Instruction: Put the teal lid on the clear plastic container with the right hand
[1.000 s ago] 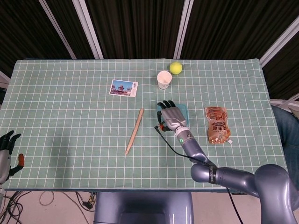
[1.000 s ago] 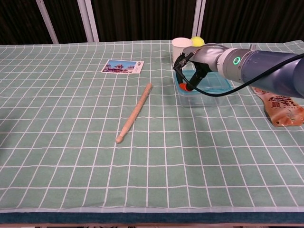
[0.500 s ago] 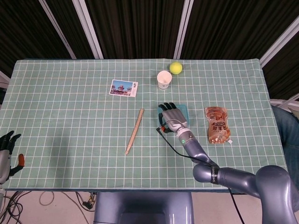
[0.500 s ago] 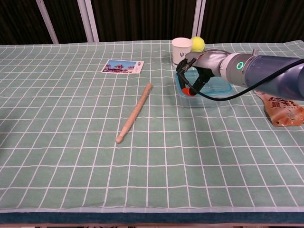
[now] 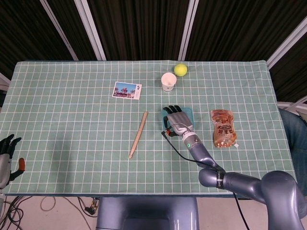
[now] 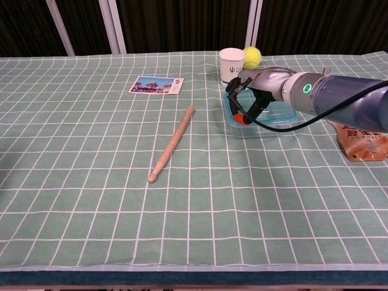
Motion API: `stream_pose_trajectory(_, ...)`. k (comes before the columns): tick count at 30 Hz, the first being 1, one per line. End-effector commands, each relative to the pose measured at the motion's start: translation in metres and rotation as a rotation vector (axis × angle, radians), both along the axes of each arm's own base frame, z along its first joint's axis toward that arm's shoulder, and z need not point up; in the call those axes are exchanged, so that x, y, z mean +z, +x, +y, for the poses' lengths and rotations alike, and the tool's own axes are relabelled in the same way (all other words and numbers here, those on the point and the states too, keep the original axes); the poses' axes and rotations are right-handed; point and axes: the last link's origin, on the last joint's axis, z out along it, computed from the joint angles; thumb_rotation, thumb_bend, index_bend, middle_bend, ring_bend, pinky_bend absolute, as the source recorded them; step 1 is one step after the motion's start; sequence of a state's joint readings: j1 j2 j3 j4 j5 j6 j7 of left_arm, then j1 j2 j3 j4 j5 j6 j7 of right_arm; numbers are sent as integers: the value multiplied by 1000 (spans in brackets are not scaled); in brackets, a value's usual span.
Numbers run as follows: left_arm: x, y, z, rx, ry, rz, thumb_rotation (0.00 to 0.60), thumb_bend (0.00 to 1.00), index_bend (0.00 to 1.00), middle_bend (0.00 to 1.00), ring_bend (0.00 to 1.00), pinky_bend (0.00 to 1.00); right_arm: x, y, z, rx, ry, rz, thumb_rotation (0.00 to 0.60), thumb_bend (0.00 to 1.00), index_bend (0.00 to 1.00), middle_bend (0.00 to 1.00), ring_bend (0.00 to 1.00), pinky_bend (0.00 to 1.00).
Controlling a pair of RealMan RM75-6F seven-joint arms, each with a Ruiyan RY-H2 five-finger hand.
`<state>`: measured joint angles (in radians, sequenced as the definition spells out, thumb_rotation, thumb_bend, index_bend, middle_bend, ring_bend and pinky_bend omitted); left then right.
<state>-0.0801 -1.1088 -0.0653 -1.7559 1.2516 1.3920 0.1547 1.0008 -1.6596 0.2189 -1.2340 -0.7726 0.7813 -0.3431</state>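
Lid (image 6: 286, 113), teal, sits on the container (image 6: 242, 128) under the right hand (image 5: 176, 118), whose fingers (image 5: 171, 109) bend down at it; whether they grasp it I cannot tell. Behind stand a cup (image 5: 168, 81) and ball (image 5: 180, 69). Left hand (image 5: 5, 154) hovers over the bench's near left corner, fingers loosely spread, holding nothing.
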Motion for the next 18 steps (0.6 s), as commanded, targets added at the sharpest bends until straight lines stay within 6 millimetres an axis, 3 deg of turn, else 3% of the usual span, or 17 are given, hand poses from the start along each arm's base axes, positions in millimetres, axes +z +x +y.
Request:
stream_pose_trajectory(1, 0, 0, 0, 0, 0, 0, 600, 568, 113, 0, 0, 0, 6, 4, -2, 1, -13, -22, 600, 472, 642, 134, 0, 0)
stream_pose_trajectory(9, 1, 0, 1, -2, 2, 1, 600, 568, 114, 0, 0, 0, 45, 11, -24, -27, -106, -102, 600, 472, 644, 117, 0, 0)
stream_pose_trajectory(18, 0, -1, 1, 2, 8, 8, 600, 568, 114, 0, 0, 0, 65, -16, -52, -114, -145, -65, 600, 472, 649, 108, 0, 0)
